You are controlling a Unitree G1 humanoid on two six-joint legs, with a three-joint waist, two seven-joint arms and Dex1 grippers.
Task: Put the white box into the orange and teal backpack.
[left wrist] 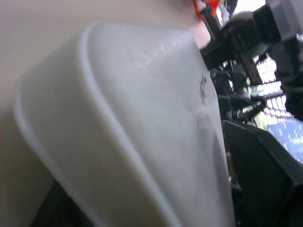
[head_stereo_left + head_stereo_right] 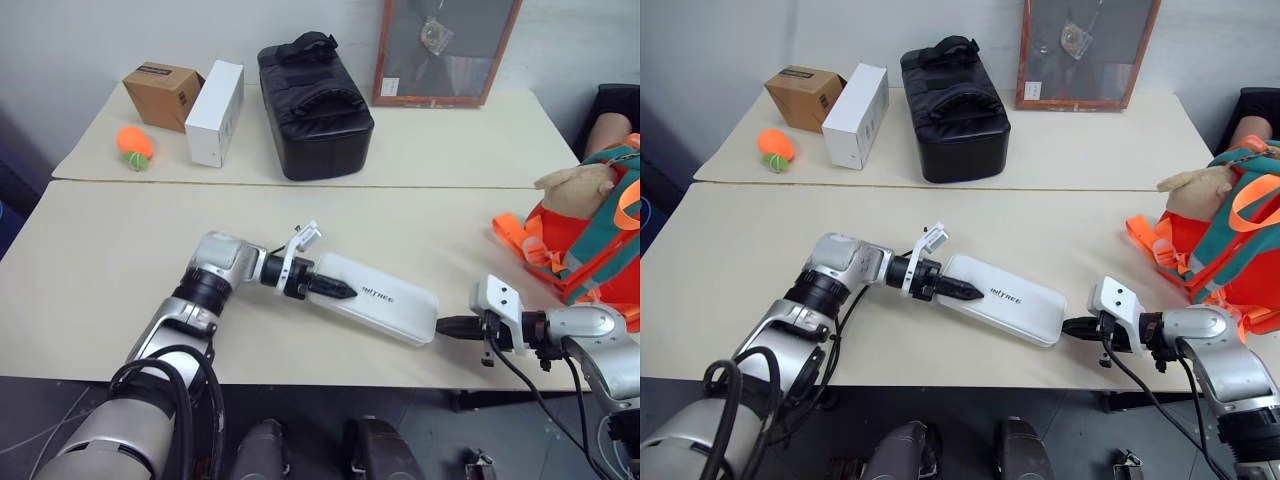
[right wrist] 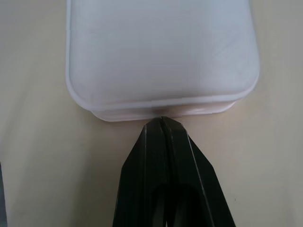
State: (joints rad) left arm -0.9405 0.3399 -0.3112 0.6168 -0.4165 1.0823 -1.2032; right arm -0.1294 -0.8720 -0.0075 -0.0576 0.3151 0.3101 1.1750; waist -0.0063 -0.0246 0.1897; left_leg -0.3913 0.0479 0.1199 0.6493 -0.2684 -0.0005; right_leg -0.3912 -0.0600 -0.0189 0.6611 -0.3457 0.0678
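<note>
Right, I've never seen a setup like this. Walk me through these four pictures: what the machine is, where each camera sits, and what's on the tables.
This is a two-armed humanoid robot. The two wide pictures come from cameras in its head, looking down over its arms. The two close-ups come from cameras on its wrists.

Each arm ends in a gripper with two black fingers. The left gripper sits at one end of the flat white box; whether it grips it is unclear. The right gripper, shut, touches the other end, as the right wrist view shows.

To the robot's right stands the orange and teal backpack, where the box should go. On the far table lie a black bag, a white carton, a brown carton and an orange ball.
</note>
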